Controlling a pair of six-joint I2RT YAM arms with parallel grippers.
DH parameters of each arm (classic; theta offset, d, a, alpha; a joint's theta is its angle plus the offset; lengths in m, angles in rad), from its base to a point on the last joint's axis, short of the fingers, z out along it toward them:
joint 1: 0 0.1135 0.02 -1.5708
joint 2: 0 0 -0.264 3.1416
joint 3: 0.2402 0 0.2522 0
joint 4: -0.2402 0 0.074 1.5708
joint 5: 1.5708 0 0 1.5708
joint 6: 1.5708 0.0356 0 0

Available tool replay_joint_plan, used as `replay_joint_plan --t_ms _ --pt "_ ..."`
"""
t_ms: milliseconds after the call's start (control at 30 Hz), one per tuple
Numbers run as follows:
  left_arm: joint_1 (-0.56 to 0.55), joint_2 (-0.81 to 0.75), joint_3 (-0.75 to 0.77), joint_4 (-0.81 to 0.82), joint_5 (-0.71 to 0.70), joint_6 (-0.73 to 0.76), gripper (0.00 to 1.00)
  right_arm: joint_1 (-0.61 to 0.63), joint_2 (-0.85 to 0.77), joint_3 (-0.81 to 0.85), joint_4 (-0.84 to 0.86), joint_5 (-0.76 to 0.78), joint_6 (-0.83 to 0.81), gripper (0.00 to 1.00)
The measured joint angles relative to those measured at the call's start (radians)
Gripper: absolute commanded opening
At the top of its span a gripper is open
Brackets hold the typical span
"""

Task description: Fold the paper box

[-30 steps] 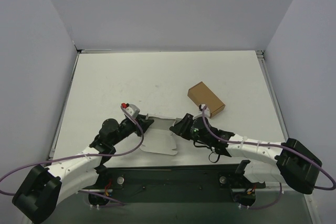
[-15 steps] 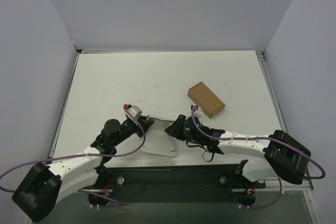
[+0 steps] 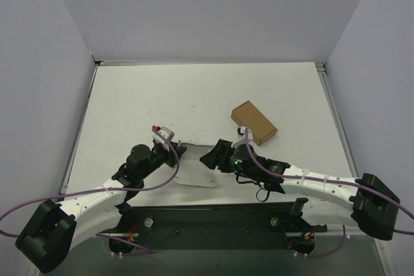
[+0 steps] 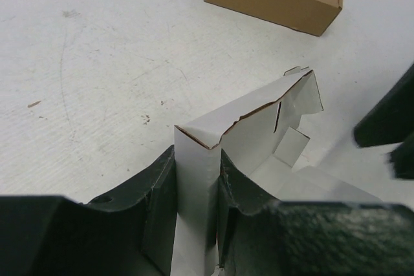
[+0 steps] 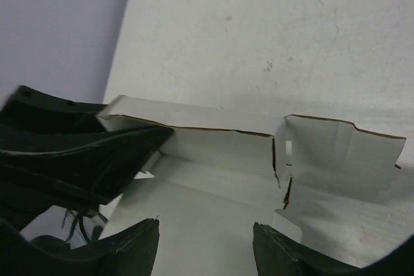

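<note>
Pinches a raised wall of the paper box (image 4: 259, 127) in left end effector (image 4: 197, 166); holds right end effector (image 5: 206, 227) wide, empty, at box's right edge, long wall crosswise just ahead.

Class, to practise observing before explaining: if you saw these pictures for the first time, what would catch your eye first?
At the near middle of the table, the white paper box sits half-raised, with one wall pinched upright in the left tool. The right tool stands open at its other side. A small brown box lies farther back to the right.
</note>
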Motion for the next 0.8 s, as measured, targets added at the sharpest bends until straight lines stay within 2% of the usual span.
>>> replay_joint_plan --t_ms 133,233,333,433,567,800 --pt "0.026 -0.001 0.003 -0.006 -0.013 -0.015 0.08 -0.089 -0.198 -0.002 -0.065 -0.036 -0.077 0.63" --pt "0.033 -0.011 0.003 -0.002 0.005 -0.027 0.08 -0.238 -0.305 -0.005 -0.111 -0.090 -0.138 0.62" --pt "0.036 -0.026 -0.001 0.024 0.035 -0.033 0.08 -0.383 -0.328 -0.017 -0.136 -0.145 -0.193 0.62" --pt "0.038 -0.039 -0.012 0.056 0.071 -0.040 0.08 -0.496 -0.269 -0.031 -0.142 -0.214 -0.238 0.62" --pt "0.043 -0.050 -0.034 0.105 0.115 -0.054 0.08 -0.576 -0.144 -0.058 -0.090 -0.312 -0.283 0.61" --pt "0.060 -0.056 -0.057 0.154 0.150 -0.073 0.08 -0.587 0.067 -0.098 0.137 -0.553 -0.333 0.59"
